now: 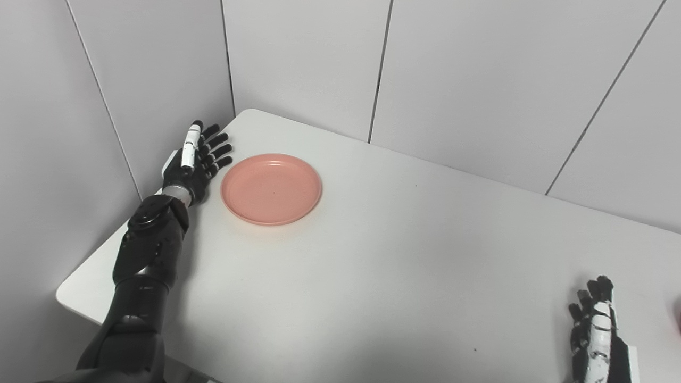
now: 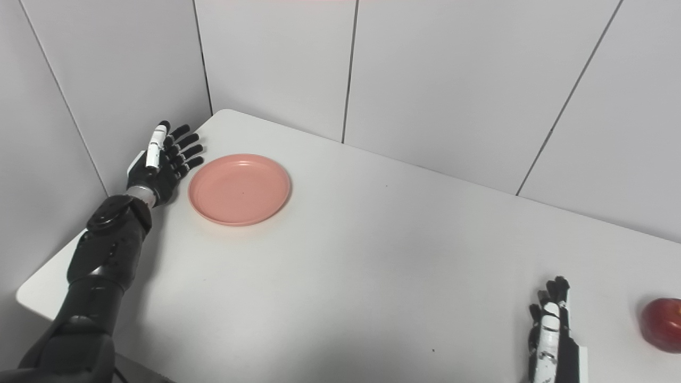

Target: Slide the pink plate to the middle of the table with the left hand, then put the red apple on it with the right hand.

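The pink plate (image 1: 271, 188) lies flat on the white table (image 1: 404, 255) near its far left corner, with nothing on it. My left hand (image 1: 196, 161) rests open just left of the plate, fingers spread and pointing away, a small gap between fingertips and rim. The red apple (image 2: 662, 323) sits at the right edge of the right eye view; only a sliver of it shows in the left eye view. Low at the front right, my right hand (image 2: 550, 335) stands open, edge up, a short way left of the apple and holding nothing.
Grey wall panels (image 1: 298, 58) close in the table's far and left sides, right behind my left hand. The table's rounded front left corner (image 1: 66, 295) lies beside my left forearm (image 1: 143, 276).
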Controlling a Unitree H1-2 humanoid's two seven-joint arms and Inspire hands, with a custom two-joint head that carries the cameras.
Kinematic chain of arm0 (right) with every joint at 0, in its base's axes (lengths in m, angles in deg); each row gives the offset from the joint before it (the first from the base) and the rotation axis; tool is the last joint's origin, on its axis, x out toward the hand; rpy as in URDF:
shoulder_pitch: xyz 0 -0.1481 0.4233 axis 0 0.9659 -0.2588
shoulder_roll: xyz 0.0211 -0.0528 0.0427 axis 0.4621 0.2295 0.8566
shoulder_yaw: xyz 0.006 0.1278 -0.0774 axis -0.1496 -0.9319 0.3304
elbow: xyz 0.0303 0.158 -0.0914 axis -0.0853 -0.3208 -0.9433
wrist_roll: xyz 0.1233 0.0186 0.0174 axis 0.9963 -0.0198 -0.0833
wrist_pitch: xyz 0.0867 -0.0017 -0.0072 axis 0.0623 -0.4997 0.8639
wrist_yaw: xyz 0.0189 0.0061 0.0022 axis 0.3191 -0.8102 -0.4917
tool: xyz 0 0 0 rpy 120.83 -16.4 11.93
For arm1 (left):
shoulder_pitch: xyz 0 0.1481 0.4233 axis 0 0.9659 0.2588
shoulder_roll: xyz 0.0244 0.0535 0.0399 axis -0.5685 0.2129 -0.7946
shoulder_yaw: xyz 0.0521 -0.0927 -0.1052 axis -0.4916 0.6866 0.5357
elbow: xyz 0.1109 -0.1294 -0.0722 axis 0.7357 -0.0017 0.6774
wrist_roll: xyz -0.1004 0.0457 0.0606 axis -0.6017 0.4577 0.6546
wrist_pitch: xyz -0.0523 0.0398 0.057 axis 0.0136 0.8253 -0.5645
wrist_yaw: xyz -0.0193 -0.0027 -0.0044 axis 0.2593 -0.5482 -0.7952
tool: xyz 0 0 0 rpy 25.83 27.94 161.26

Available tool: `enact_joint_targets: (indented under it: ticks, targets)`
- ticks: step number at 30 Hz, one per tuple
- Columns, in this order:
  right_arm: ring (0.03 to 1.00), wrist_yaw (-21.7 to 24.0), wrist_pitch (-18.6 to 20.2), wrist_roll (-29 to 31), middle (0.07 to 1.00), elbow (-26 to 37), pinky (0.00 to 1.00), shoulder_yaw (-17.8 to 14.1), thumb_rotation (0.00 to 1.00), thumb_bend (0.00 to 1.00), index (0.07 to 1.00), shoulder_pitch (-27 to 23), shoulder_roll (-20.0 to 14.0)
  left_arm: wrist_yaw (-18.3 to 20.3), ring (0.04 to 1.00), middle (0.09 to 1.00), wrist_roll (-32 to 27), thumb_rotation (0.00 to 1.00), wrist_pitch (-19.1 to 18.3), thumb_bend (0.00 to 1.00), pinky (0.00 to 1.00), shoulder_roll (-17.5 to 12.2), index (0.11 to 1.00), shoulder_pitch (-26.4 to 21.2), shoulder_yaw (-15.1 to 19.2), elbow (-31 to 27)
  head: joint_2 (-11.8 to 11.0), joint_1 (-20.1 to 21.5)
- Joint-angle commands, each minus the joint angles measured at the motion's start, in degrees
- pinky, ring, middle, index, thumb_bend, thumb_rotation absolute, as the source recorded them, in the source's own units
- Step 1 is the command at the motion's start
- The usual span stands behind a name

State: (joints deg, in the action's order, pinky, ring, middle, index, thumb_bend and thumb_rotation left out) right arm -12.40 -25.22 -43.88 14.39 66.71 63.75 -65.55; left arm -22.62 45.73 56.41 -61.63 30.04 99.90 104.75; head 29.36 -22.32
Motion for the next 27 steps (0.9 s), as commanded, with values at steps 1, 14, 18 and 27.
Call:
enact_joint_targets:
  ticks: [1, 14, 18, 27]
  targets:
    - [0.998, 0.54, -0.20, 0.02, 1.000, -0.01, 1.00, -0.26, 1.00, 0.15, 1.000, 0.59, -0.30, 0.34, 0.866, 0.870, -1.18, 1.00, 1.13, 0.36, 0.86, -1.60, 0.854, -2.81, 0.26, -1.34, 0.04, -0.09]
    - [0.998, 0.28, 0.07, 0.05, 1.000, 0.38, 1.00, -0.36, 1.00, 0.16, 0.999, 0.70, -0.07, 0.60, 0.861, 0.864, -1.40, 1.00, 1.21, 0.39, 0.87, -0.69, 0.850, -3.25, -1.10, 0.29, 0.22, 0.06]
    - [0.999, 0.36, -0.30, -0.02, 0.999, 0.05, 1.00, -0.42, 1.00, 0.17, 0.995, 0.63, -0.13, 0.74, 0.859, 0.863, -0.72, 1.00, 1.62, 0.39, 0.86, -0.64, 0.855, -3.13, -1.96, 0.40, 0.19, 0.06]
    - [0.996, 0.46, -0.53, 0.13, 0.998, -0.04, 1.00, -0.52, 1.00, 0.17, 0.995, 0.58, -0.14, 2.30, 0.859, 0.862, -1.44, 1.00, 3.21, 0.39, 0.86, -0.82, 0.851, -3.26, -2.30, 2.95, 0.33, -0.01]
